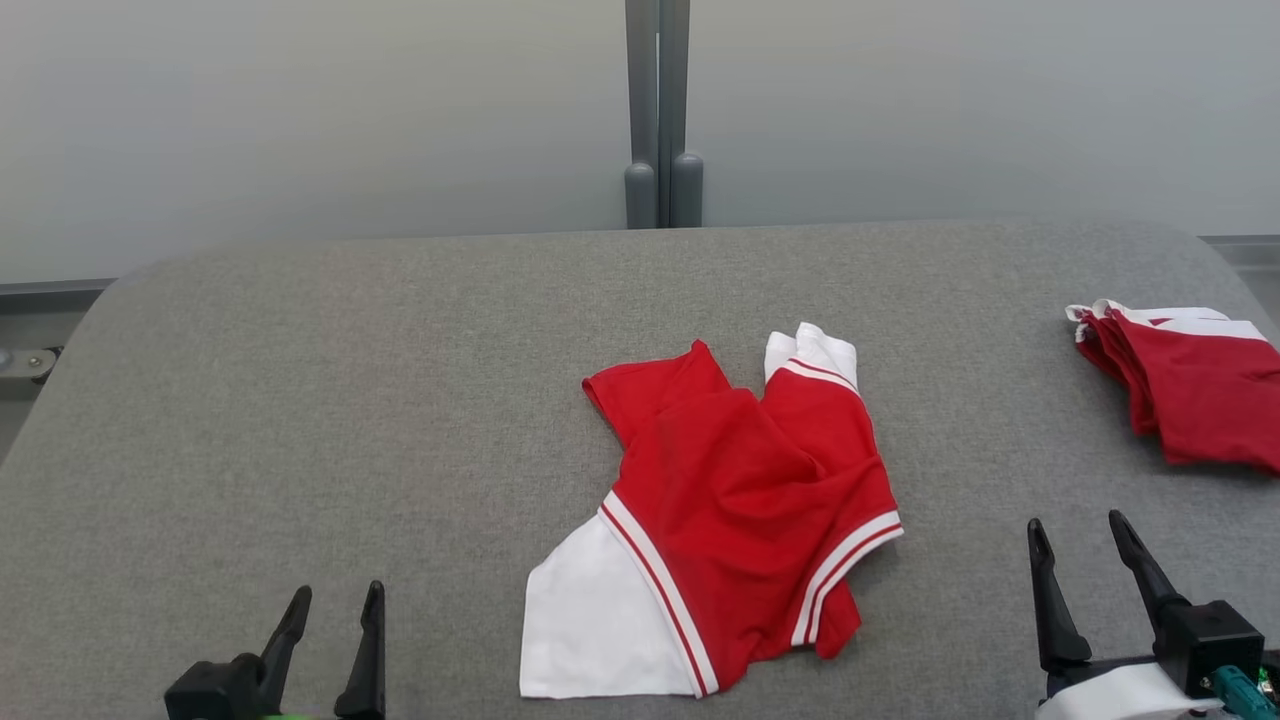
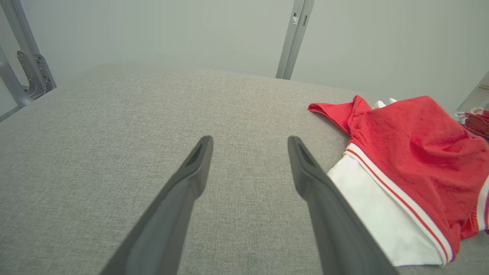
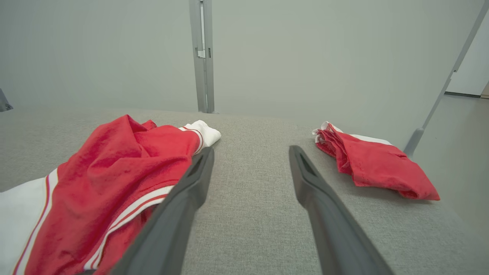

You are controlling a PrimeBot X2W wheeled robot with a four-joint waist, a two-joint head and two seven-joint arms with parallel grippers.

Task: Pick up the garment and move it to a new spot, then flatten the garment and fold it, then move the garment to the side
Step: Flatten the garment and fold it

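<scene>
A crumpled red and white garment (image 1: 730, 510) with striped bands lies in the middle of the grey padded table (image 1: 300, 400). It sits to the right in the left wrist view (image 2: 405, 160) and to the left in the right wrist view (image 3: 114, 183). My left gripper (image 1: 335, 608) hovers open at the near left, apart from the cloth, nothing between its fingers (image 2: 191, 183). My right gripper (image 1: 1080, 535) stands open at the near right, its fingers (image 3: 317, 191) empty over bare table beside the garment.
A folded pile of red and white cloth (image 1: 1190, 395) rests at the table's right edge, also in the right wrist view (image 3: 374, 164). A grey post (image 1: 660, 110) stands behind the table against a pale wall. The table's left half is bare fabric.
</scene>
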